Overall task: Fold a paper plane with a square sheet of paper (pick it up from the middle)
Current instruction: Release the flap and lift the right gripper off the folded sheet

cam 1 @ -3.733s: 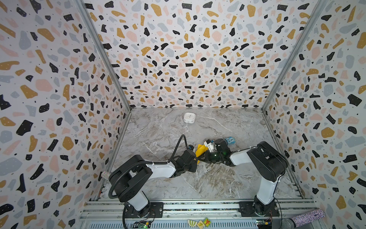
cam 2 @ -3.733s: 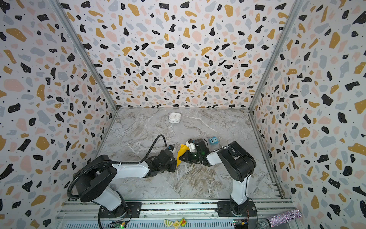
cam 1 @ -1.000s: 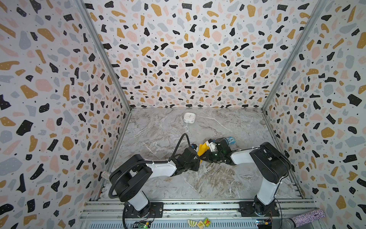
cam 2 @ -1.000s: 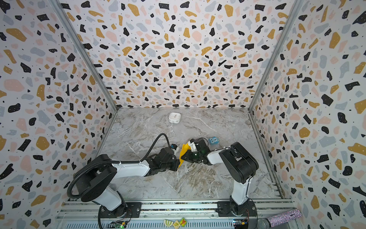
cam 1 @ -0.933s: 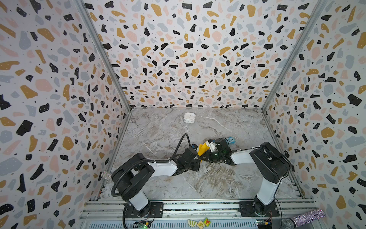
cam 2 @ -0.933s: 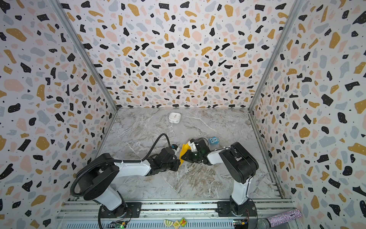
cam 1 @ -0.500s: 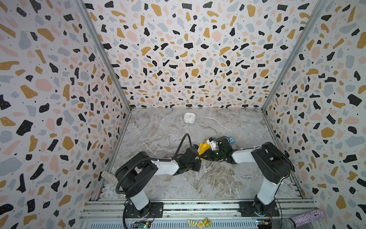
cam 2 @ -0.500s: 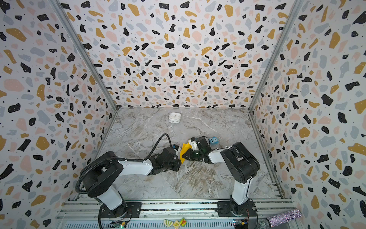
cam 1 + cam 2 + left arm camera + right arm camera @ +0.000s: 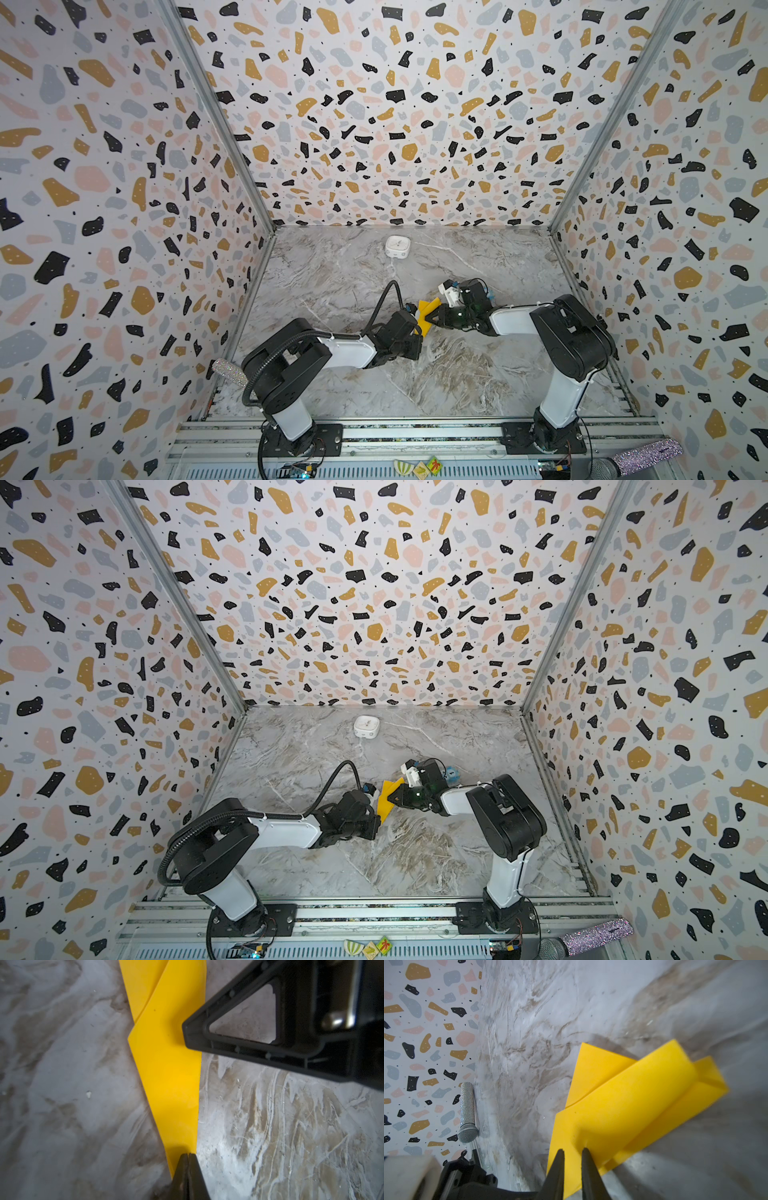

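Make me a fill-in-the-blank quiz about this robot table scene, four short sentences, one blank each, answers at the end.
1. The folded paper lying between the two arms is coloured ___.
2. The left gripper pinches the paper's narrow end with its jaws fully ___.
3. The white box stands near the ___ wall.
4. The small cube beside the right arm is ___.

Missing words: yellow; shut; back; blue.
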Action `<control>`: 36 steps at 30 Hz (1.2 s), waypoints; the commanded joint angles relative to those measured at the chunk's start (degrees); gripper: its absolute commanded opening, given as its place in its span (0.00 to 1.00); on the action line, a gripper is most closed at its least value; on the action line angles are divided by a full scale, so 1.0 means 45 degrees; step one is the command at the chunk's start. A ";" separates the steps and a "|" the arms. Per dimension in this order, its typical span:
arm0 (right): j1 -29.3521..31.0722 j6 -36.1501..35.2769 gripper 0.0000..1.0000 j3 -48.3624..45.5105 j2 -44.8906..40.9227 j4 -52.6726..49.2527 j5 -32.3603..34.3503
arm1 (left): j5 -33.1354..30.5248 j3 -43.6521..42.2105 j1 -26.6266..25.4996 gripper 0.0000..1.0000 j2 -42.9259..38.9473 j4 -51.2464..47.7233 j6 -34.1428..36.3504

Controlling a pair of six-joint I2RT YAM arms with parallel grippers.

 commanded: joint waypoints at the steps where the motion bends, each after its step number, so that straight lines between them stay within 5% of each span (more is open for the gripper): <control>1: -0.0218 -0.0304 0.19 -0.0118 0.0075 -0.0271 0.0226 | -0.0345 -0.0576 -0.0085 0.00 0.0224 -0.1371 -0.0112; 18: -0.0785 -0.0550 0.19 -0.0448 -0.0002 0.0435 -0.0470 | -0.0404 -0.0559 -0.0100 0.00 0.0184 -0.1467 -0.0134; 27: 0.0355 -0.0454 0.19 -0.1655 -0.1625 0.1853 -0.0942 | -0.0521 -0.0478 -0.0090 0.00 0.0185 -0.1604 -0.0076; 36: 0.1116 -0.0109 0.17 -0.1165 -0.0311 0.2379 -0.1382 | -0.0540 -0.0458 -0.0112 0.00 0.0145 -0.1668 -0.0073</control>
